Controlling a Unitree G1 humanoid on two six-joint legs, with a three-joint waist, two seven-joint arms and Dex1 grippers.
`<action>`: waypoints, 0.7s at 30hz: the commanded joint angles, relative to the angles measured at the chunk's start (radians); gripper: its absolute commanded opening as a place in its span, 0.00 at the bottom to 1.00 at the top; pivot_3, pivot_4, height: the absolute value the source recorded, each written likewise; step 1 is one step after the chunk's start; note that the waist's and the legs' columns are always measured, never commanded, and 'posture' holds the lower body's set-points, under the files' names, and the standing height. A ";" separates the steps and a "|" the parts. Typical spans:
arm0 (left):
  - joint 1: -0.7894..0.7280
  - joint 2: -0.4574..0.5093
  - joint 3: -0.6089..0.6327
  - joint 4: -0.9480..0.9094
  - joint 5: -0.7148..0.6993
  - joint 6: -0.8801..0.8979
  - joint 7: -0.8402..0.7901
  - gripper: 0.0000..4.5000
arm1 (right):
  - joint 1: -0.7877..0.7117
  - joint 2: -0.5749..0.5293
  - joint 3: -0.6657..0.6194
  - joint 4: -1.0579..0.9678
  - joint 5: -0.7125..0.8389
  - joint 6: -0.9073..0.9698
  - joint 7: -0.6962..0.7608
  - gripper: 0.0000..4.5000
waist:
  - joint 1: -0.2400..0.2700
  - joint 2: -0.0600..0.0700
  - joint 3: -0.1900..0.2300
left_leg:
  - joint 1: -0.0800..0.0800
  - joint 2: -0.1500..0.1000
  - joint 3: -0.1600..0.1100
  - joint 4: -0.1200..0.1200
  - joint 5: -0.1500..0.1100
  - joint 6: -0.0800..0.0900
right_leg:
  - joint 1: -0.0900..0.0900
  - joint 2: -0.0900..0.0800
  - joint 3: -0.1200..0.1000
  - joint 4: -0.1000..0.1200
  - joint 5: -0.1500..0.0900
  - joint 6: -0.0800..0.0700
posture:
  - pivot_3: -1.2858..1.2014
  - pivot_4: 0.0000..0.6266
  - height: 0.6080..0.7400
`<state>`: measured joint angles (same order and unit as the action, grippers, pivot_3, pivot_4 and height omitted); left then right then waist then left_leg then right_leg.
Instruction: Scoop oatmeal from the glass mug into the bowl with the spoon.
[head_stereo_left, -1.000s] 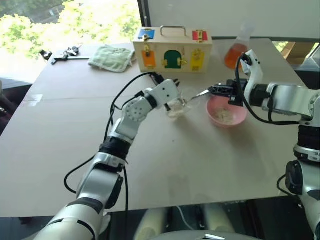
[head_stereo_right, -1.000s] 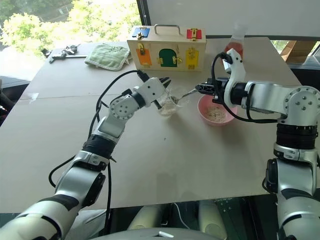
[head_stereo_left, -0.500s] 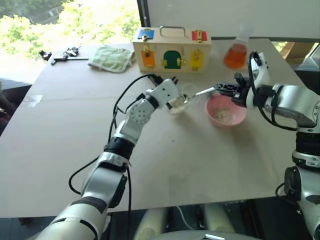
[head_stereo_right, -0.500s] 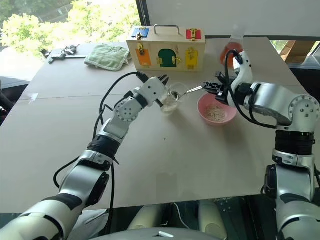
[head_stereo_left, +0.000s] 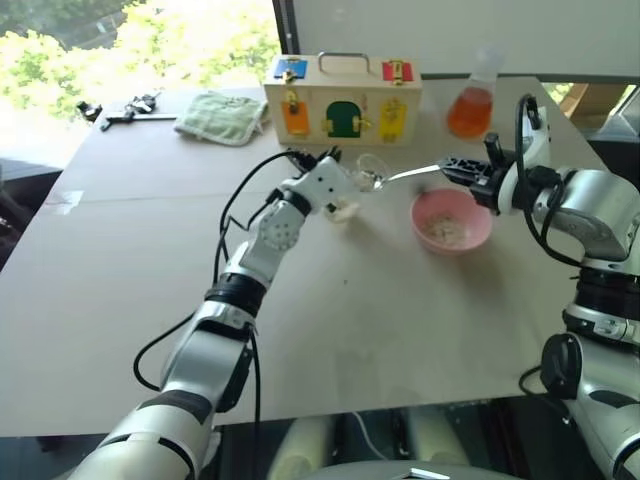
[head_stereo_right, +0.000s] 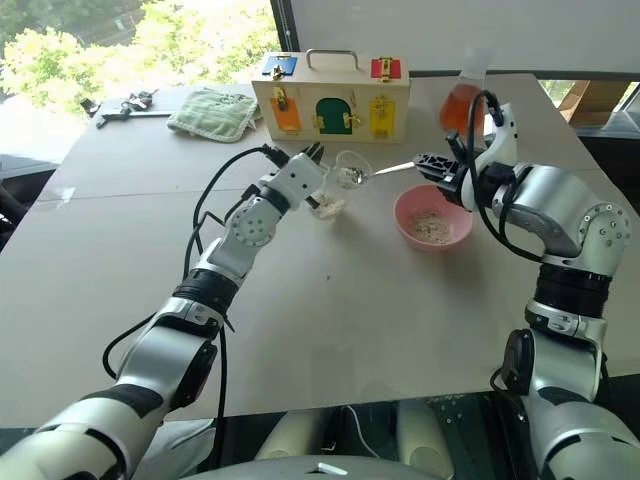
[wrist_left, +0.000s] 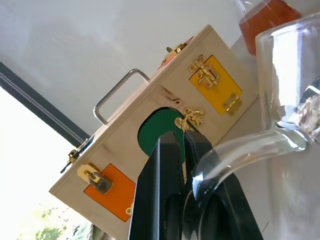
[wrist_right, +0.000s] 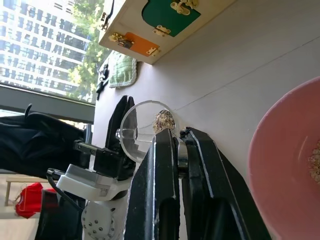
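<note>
Over the counter (head_stereo_left: 120, 260) my left jaws (head_stereo_right: 312, 155) pinch the glass mug (head_stereo_right: 351, 170) handle and my right jaws (head_stereo_right: 436, 165) pinch the spoon (head_stereo_right: 385, 170), its tip with oatmeal (wrist_right: 163, 120) at the mug's mouth, while some oatmeal already lies in the bowl (head_stereo_right: 432, 217), so more scoops are likely left.

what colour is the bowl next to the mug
Pink; the bowl shows best in the right eye view.

Head stereo pair overlooks the table (head_stereo_left: 120, 260); wrist cameras sit close.
</note>
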<state>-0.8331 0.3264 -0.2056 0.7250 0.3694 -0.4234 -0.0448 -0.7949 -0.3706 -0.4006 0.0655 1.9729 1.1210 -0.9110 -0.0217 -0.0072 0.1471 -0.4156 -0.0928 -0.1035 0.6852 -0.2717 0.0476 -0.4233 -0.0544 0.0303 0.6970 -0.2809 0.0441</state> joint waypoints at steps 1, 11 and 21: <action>-0.022 0.022 0.028 0.002 -0.002 -0.052 0.048 0.00 | -0.022 0.013 -0.047 -0.031 -0.001 -0.020 -0.045 0.00 | 0.000 0.000 0.000 | 0.000 0.000 0.000 0.000 0.000 0.000 | 0.000 0.000 0.000 0.000 0.000 0.000 | 0.52 0.24 1.00; -0.046 0.057 -0.009 0.041 0.100 -0.109 0.160 0.00 | -0.037 0.053 -0.078 -0.052 -0.001 -0.026 -0.088 0.00 | -0.017 0.000 0.000 | 0.000 0.000 0.000 0.000 0.000 0.000 | 0.000 0.000 0.000 0.000 0.000 0.000 | 0.52 0.24 1.00; -0.064 0.064 -0.012 0.102 0.111 -0.137 0.208 0.00 | -0.036 0.082 -0.103 -0.082 -0.001 -0.041 -0.111 0.00 | -0.021 0.000 0.000 | 0.000 0.000 0.000 -0.001 0.000 0.000 | -0.001 0.000 0.000 0.000 0.000 0.000 | 0.52 0.24 1.00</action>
<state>-0.8660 0.3785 -0.2357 0.8396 0.4901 -0.5291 0.1392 -0.8130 -0.2873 -0.4626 0.0193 1.9728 1.1010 -1.0126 -0.0423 -0.0070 0.1470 -0.4156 -0.0928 -0.1030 0.6846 -0.2717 0.0476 -0.4239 -0.0545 0.0309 0.6970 -0.2809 0.0441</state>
